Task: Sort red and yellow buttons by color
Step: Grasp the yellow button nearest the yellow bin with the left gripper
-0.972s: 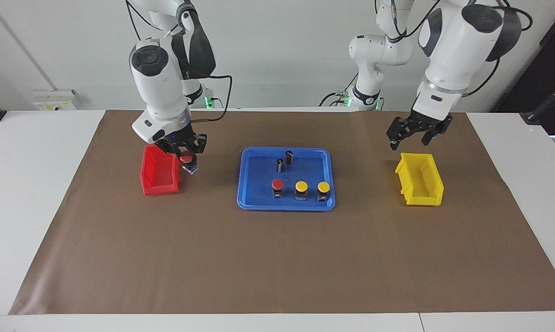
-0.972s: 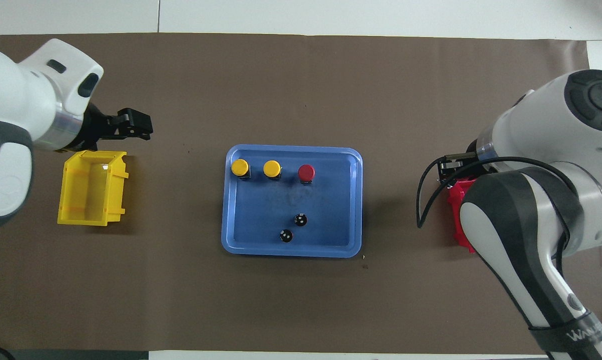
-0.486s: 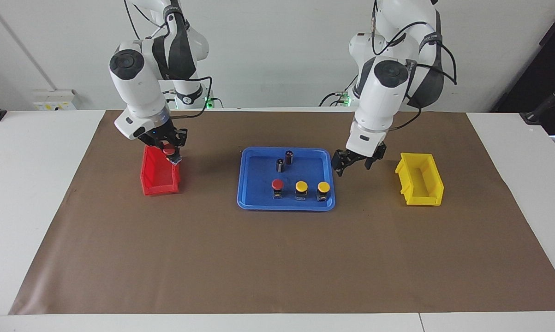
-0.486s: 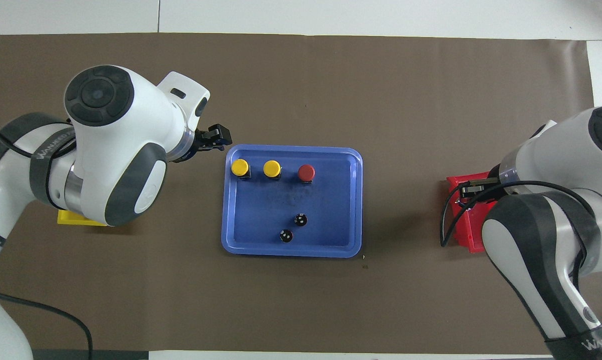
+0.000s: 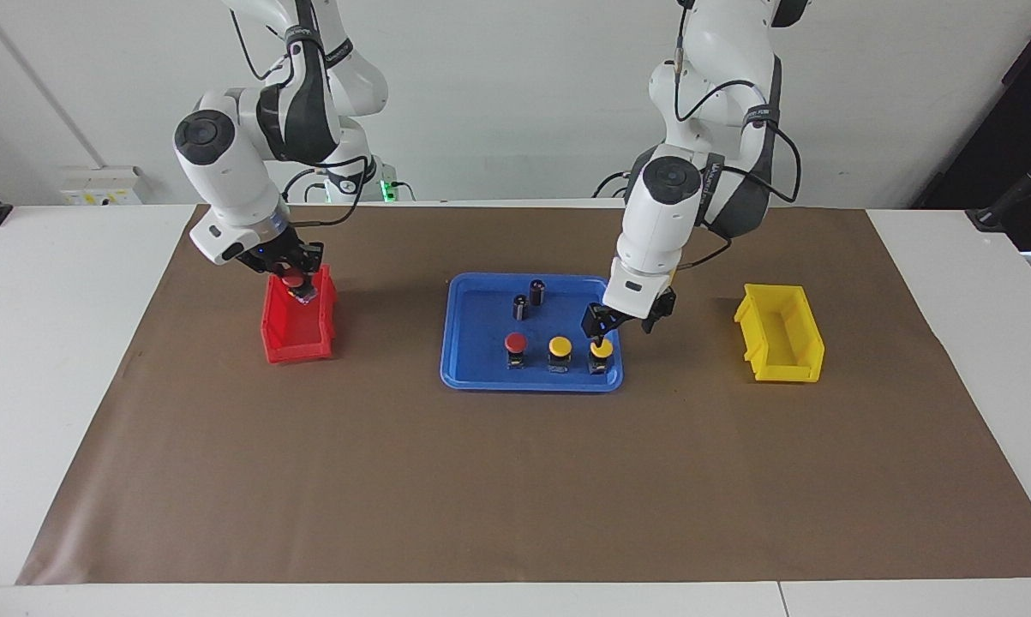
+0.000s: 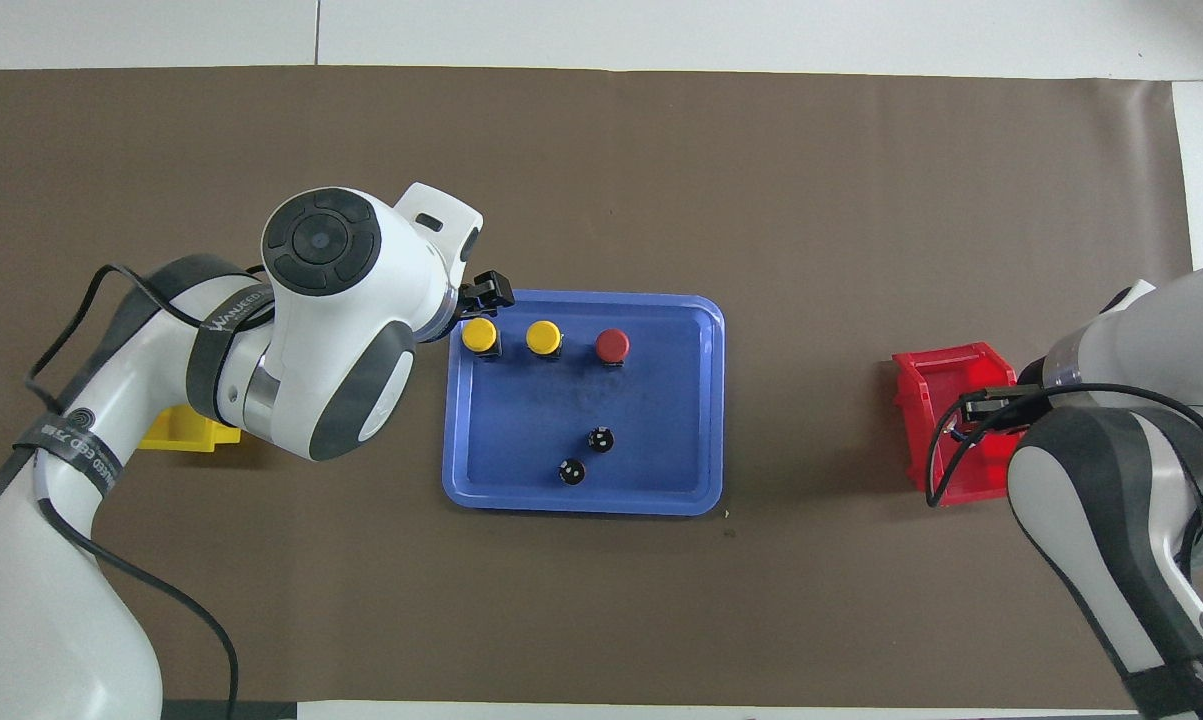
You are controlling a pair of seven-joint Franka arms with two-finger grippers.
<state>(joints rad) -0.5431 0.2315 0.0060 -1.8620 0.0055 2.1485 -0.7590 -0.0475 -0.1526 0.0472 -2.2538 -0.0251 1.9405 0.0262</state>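
We see our right gripper (image 5: 295, 285) clamping a red-capped push button (image 5: 292, 281) over the red plastic bin (image 5: 296, 330); our left gripper (image 5: 616, 322), fingers spread, hangs above a yellow-capped push button (image 5: 601, 350) in the blue plastic tray (image 5: 481, 377).

From overhead, my left arm covers most of the yellow bin (image 6: 189, 436), and my right arm hides my right claw and part of the red bin (image 6: 936, 395). In the facing view, my left claw (image 5: 615, 322) hangs above the end yellow button (image 5: 601, 348), not touching it. Both arms are cut off by picture edges.
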